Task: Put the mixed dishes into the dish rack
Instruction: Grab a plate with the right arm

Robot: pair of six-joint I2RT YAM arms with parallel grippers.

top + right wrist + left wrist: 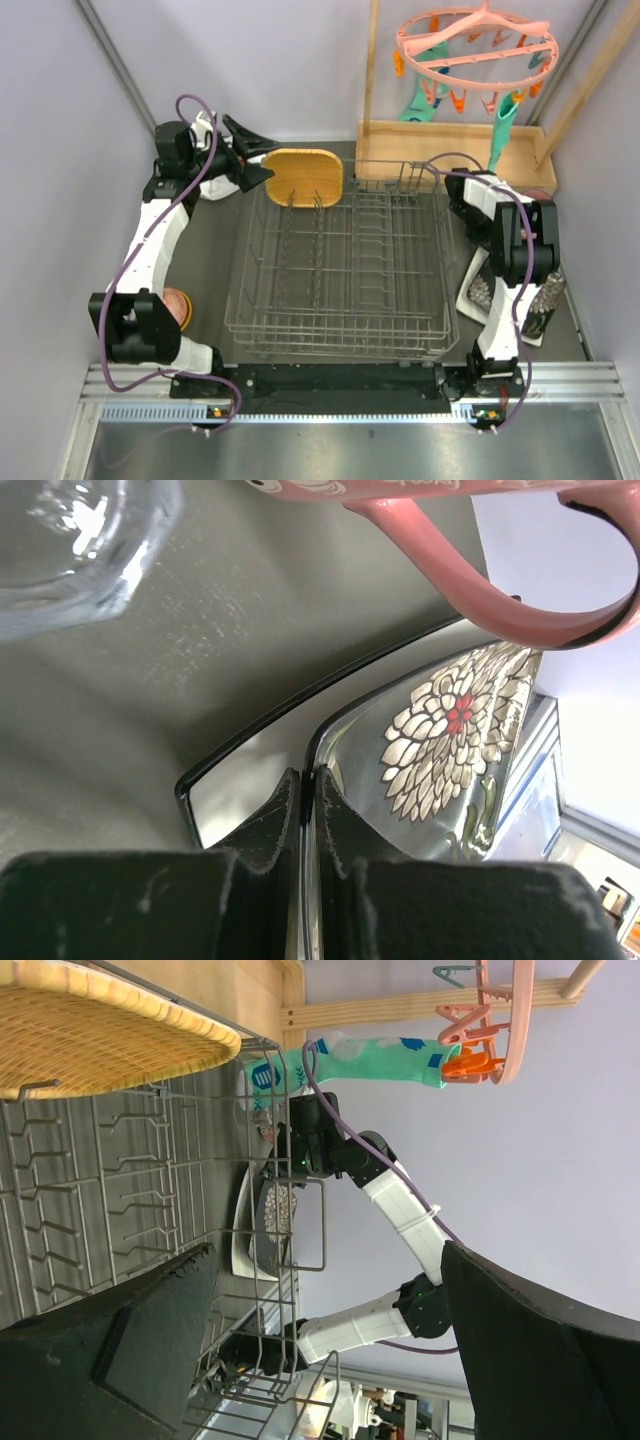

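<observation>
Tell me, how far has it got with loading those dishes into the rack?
Done: only the yellow wicker plate stands in the dish rack, the open left gripper beside it. In hand: the right gripper is shut on the black floral plate, at its rim. Left: the pale plate beneath, pink cup, clear glass and orange bowl, all outside the rack.

Thin grey metal wire, dully shiny, makes the dish rack (pixel 340 260); the yellow plate (pixel 303 177) is matt wicker with a fine weave; the black flowered plate (pixel 440 750) is glossy and mirror-like, the pink cup (pixel 480 605) smooth and glazed, the glass (pixel 70 540) clear, the table (pixel 250 650) dark and matt
</observation>
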